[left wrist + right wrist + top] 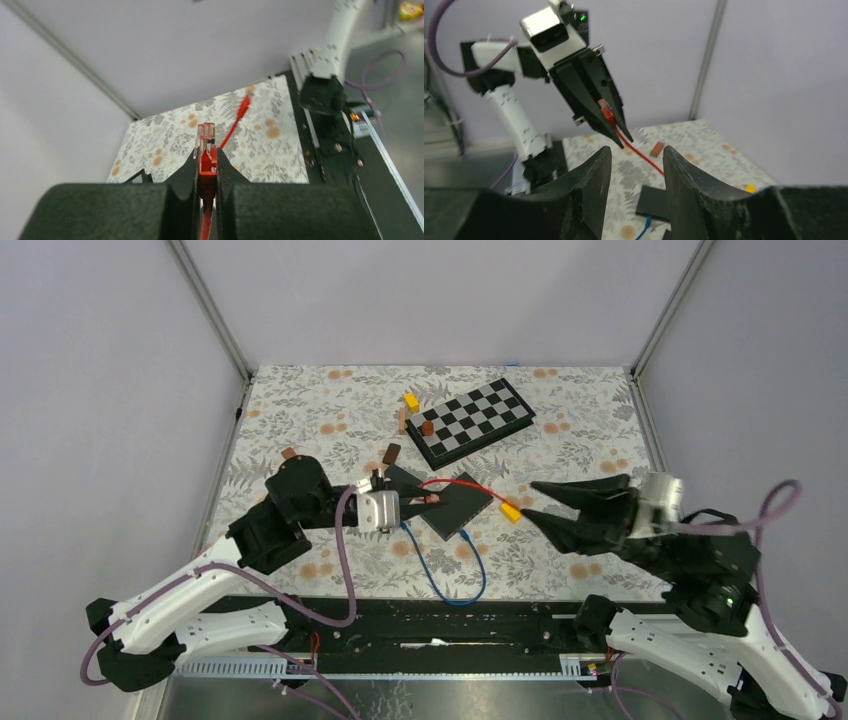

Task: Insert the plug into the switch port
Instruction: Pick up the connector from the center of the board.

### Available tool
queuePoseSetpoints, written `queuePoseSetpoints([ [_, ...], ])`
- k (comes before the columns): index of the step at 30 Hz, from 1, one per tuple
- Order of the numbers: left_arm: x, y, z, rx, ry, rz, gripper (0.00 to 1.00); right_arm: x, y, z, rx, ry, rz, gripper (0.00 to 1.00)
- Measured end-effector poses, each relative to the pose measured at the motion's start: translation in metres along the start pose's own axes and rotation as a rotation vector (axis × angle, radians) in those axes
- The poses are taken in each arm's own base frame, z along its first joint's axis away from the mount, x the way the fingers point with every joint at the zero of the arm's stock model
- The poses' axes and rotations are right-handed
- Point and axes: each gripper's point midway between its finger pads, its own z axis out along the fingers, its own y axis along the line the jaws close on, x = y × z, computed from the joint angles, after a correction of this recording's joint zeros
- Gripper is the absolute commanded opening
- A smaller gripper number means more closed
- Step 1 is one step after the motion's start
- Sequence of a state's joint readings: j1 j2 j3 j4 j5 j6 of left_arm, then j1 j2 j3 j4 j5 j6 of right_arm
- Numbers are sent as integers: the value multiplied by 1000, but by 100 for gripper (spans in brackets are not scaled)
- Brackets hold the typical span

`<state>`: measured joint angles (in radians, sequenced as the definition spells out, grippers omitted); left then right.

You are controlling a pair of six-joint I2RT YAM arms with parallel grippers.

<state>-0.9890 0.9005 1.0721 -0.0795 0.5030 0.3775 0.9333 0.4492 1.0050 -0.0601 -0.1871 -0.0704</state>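
My left gripper (pixel 428 500) is shut on the red plug (pixel 206 150), whose clear tip sticks out past the fingertips. In the top view it holds the plug over the left part of the flat black switch (pixel 458 510). The red cable (pixel 465 485) runs from the plug across the switch to the right. My right gripper (pixel 533 502) is open and empty, just right of the switch. In the right wrist view (pixel 636 155) its jaws frame the left gripper (pixel 616 131), the plug (pixel 607 113) and the switch (pixel 655 201). No port shows.
A blue cable (pixel 452 575) loops from the switch toward the near edge. A yellow piece (pixel 511 511) lies by the red cable's far end. A chessboard (pixel 470 420) lies at the back, with a yellow block (pixel 411 400) and small brown blocks (pixel 391 453) near it.
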Motion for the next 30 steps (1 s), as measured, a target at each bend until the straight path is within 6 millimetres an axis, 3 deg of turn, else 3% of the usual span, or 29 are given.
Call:
queuePoseSetpoints([
  [6, 15, -32, -4, 194, 24, 121, 0, 73, 28, 23, -195, 237, 43, 57],
  [13, 17, -58, -9, 352, -19, 228, 0, 132, 45, 18, -327, 325, -2, 61],
  [19, 0, -81, -7, 516, -134, 217, 0, 151, 55, 35, -418, 276, -34, 65],
  [26, -11, -90, -4, 608, -203, 203, 0, 161, 64, 51, -516, 247, -74, 65],
  [28, -12, -92, -4, 625, -213, 198, 0, 164, 65, 53, -531, 243, -87, 60],
  [30, -12, -93, -3, 635, -216, 193, 0, 165, 67, 55, -547, 235, -94, 43],
])
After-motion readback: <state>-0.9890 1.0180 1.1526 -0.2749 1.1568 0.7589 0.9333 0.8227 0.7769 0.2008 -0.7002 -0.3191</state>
